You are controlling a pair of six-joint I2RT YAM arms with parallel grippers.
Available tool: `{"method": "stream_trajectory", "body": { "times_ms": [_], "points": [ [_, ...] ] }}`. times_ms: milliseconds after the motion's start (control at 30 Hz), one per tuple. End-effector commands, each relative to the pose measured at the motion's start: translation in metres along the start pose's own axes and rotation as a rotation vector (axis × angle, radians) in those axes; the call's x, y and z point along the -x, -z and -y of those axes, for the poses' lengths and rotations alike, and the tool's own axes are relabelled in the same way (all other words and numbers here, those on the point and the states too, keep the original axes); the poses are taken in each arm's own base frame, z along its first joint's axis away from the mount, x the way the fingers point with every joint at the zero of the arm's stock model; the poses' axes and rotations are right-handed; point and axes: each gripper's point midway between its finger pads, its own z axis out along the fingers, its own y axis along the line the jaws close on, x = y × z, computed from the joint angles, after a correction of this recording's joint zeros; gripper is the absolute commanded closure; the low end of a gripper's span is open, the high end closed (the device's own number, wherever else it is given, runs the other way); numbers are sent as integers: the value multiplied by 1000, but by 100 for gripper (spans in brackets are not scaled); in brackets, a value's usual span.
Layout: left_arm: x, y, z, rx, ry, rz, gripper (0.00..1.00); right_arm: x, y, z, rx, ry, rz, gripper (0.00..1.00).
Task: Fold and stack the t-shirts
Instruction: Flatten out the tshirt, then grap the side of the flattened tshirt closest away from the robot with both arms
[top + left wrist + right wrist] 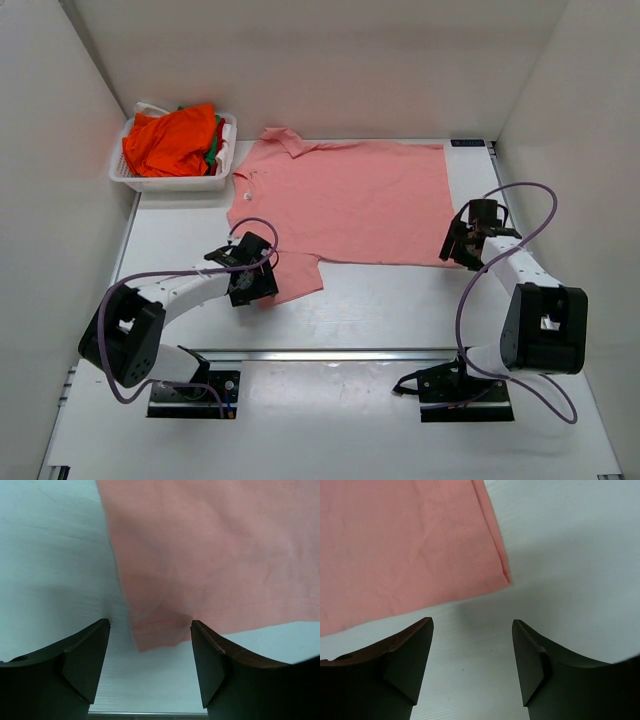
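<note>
1. The left gripper (252,276) hung over the near sleeve of the salmon-pink t-shirt (350,200). In the left wrist view its jaws stood wide apart, with the sleeve's stitched hem corner (155,635) lying between the left gripper's (150,625) fingertips. Whether they touched the cloth could not be told.
2. The right gripper (466,240) sat at the shirt's near right corner. Its jaws were likewise spread, holding nothing. In the right wrist view the right gripper (472,622) was over bare table (560,555), with the shirt's hem corner (506,577) just beyond it.
3. The salmon-pink t-shirt lay flat and spread out on the white table (380,310), collar toward the left and bottom hem toward the right.
4. At the far left, a white basket (170,182) held the crumpled orange t-shirt (170,140), with a bit of green cloth (212,150) at its right side.
5. A small dark label (467,143) sat at the table's far right edge, and its writing was too small to read.
</note>
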Motion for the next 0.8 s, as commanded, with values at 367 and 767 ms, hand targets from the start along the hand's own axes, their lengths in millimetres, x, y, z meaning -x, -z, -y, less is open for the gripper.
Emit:
{"method": "stream_trajectory", "body": {
  "times_ms": [367,767],
  "points": [
    [7,-9,16,-42,44,44,100,-1,-45,5,-6,-88,-85,71],
    [-25,81,-3,-204,4,21,100,-77,31,10,37,-23,-119,100]
  ]
}}
